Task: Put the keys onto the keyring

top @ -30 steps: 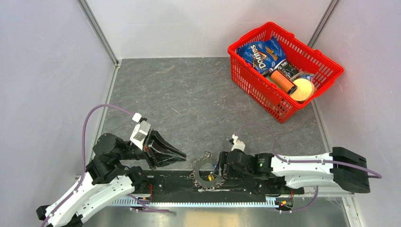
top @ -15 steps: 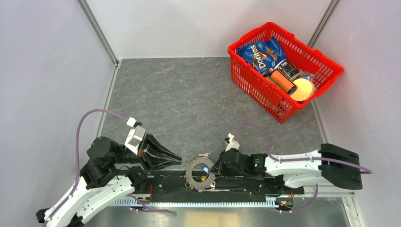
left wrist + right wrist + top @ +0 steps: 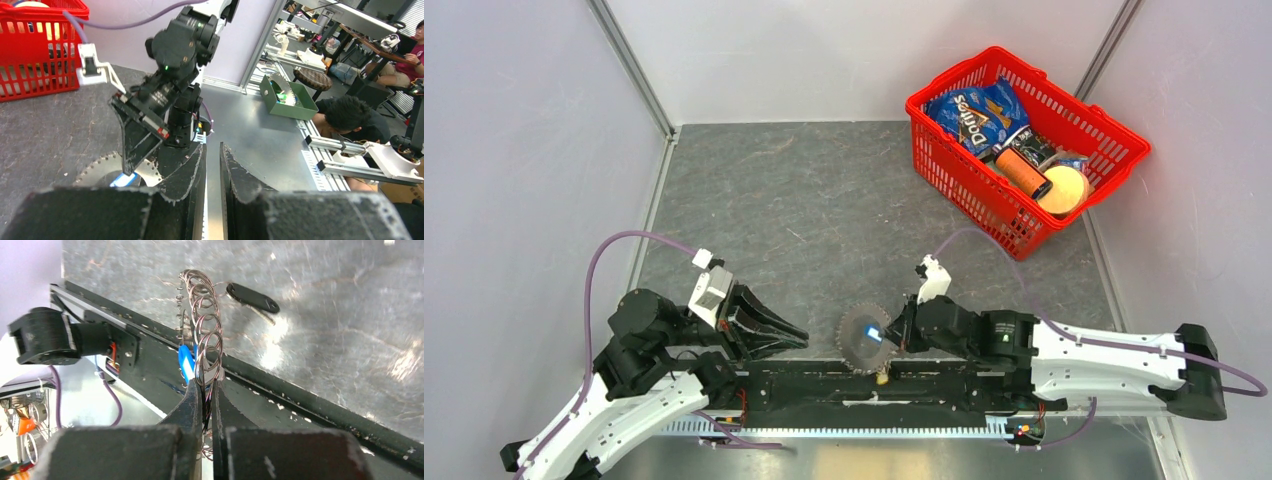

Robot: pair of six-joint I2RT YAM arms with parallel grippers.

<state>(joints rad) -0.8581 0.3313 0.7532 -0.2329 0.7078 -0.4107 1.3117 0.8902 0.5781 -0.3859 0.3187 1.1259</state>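
Observation:
My right gripper [image 3: 886, 336] is shut on the rim of the keyring [image 3: 860, 338], a grey toothed wheel held lifted over the table's near edge. In the right wrist view the keyring [image 3: 201, 335] stands edge-on as a row of wire loops rising from my right gripper [image 3: 206, 389]. A blue key [image 3: 185, 363] hangs at the ring beside the fingertips. A black key [image 3: 252, 298] hangs from the ring. A yellow key [image 3: 882, 377] hangs from the ring over the black base rail. My left gripper [image 3: 798, 335] sits left of the ring, jaws a narrow slit apart, empty.
A red basket [image 3: 944, 160] with a chip bag, an orange can and a round yellow thing stands at the back right. The black base rail [image 3: 804, 385] runs along the near edge between the arms. White walls close in left, back and right.
My right gripper went from open to shut on the keyring and raised it off the base rail, tilting it up. The left arm drew back slightly to the left.

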